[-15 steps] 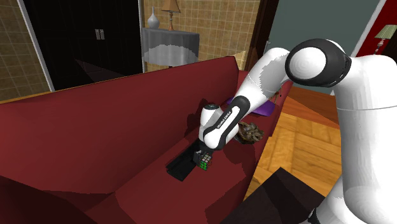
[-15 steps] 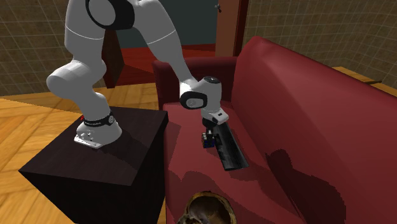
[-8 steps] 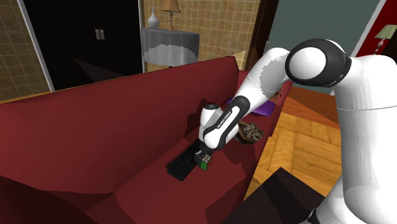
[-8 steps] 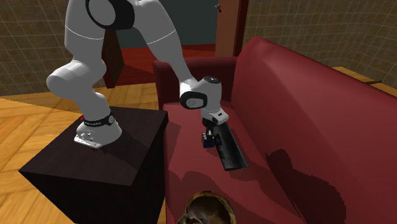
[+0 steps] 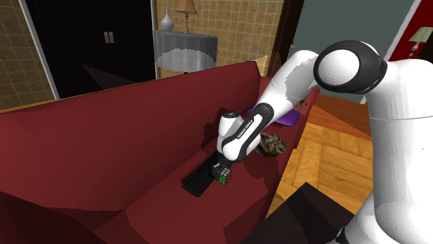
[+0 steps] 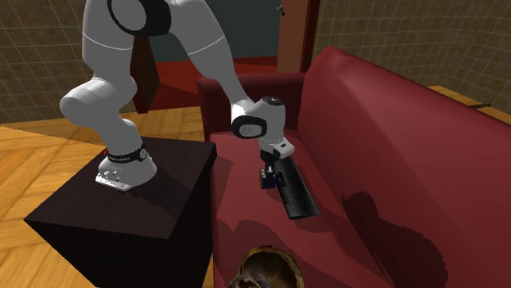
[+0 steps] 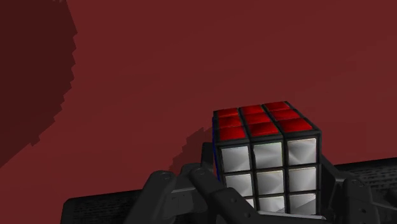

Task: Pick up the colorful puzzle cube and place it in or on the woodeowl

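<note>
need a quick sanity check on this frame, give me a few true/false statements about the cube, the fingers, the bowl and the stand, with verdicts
1. The puzzle cube is clasped between the black fingers. True.
2. The wrist view shows a green face and a yellow face on the cube. False: the faces showing are red and white.
3. The cube already lies in the brown bowl. False: it is apart from the bowl, right beside the long black object on the sofa seat.
4. The sofa is dark red. True.
5. The arm stands on a white box. False: its stand is black.
</note>
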`<state>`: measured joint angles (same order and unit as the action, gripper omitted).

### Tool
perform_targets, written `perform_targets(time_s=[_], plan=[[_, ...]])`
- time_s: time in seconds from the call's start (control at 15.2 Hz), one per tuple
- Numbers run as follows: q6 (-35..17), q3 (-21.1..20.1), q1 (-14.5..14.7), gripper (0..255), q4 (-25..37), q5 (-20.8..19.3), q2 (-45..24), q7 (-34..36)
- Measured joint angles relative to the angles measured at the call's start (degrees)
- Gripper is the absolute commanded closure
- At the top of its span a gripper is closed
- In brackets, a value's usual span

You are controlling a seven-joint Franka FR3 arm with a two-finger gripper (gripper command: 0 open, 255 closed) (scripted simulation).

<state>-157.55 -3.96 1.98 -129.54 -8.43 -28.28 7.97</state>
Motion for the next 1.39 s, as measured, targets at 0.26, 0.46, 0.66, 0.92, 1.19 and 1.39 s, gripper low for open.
perform_targets(time_s=[0.26, 0.46, 0.66, 0.92, 1.19, 1.39], plan=[[2.11, -0.53, -0.34, 255, -0.57, 0.53, 2.69, -0.38], [4.04, -0.98, -0.67, 255, -0.97, 1.05, 5.03, -0.81], [5.80, -1.36, -0.96, 255, -1.45, 1.57, 7.28, -1.23], [8.35, -1.82, -1.40, 255, -1.93, 2.34, 10.33, -1.94], [11.25, -2.21, -1.63, 255, -1.57, 3.07, 12.91, -2.51], [13.34, -2.44, -1.79, 255, -1.55, 3.62, 14.98, -2.95]])
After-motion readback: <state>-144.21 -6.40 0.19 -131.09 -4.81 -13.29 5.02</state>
